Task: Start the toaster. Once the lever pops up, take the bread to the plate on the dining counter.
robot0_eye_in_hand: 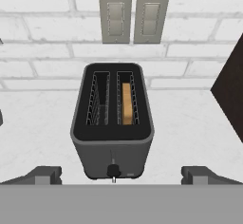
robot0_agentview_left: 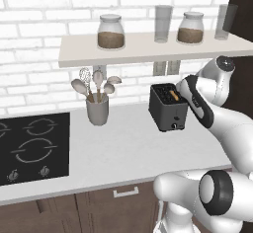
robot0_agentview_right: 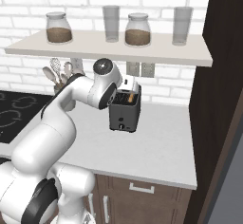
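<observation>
The dark grey toaster (robot0_agentview_left: 168, 109) (robot0_agentview_right: 125, 110) (robot0_eye_in_hand: 113, 123) stands on the grey-white worktop near the brick wall. The bread (robot0_eye_in_hand: 126, 103) (robot0_agentview_left: 174, 96) (robot0_agentview_right: 130, 96) sits deep in its right slot, with only the golden top edge showing. The left slot is empty. A small knob (robot0_eye_in_hand: 113, 171) is low on the front. My gripper (robot0_eye_in_hand: 123, 175) hovers above and just in front of the toaster, open, its fingertips (robot0_eye_in_hand: 45, 174) spread wider than the toaster body. The plate and the dining counter are out of view.
A shelf (robot0_agentview_left: 148, 49) with jars and glasses overhangs the toaster. A grey utensil holder (robot0_agentview_left: 97, 109) stands to the left, and a black hob (robot0_agentview_left: 32, 145) beyond it. A dark cabinet wall (robot0_agentview_right: 218, 99) closes the right side. Two light switches (robot0_eye_in_hand: 133, 16) are behind the toaster.
</observation>
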Tool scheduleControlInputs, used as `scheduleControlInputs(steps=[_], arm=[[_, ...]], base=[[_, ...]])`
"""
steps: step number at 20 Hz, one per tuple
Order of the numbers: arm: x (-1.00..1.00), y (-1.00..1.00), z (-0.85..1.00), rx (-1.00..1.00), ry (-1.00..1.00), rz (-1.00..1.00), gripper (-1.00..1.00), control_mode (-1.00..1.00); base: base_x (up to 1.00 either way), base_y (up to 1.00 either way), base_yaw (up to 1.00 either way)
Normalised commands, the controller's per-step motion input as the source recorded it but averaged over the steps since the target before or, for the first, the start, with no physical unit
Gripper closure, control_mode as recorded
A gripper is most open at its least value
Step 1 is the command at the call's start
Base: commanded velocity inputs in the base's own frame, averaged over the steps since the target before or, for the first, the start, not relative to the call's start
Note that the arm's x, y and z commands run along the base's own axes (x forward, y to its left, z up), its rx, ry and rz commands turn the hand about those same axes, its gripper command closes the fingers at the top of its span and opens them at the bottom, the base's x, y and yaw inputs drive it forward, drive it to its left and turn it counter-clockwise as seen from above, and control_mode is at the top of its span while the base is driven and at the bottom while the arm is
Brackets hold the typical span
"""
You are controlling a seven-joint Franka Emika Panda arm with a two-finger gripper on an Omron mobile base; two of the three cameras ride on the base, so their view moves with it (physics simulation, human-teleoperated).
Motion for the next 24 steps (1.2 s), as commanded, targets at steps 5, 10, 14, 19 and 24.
scheduleControlInputs(steps=[5, 10, 14, 19, 24], arm=[[0.0, 0.0, 0.0, 0.0, 0.0, 0.0, -1.0, -1.0], [0.0, 0.0, 0.0, 0.0, 0.0, 0.0, -1.0, -1.0], [0.0, 0.0, 0.0, 0.0, 0.0, 0.0, -1.0, -1.0], [0.0, 0.0, 0.0, 0.0, 0.0, 0.0, -1.0, -1.0], [0.0, 0.0, 0.0, 0.0, 0.0, 0.0, -1.0, -1.0]], base=[[0.0, 0.0, 0.0], [0.0, 0.0, 0.0], [0.0, 0.0, 0.0], [0.0, 0.0, 0.0], [0.0, 0.0, 0.0]])
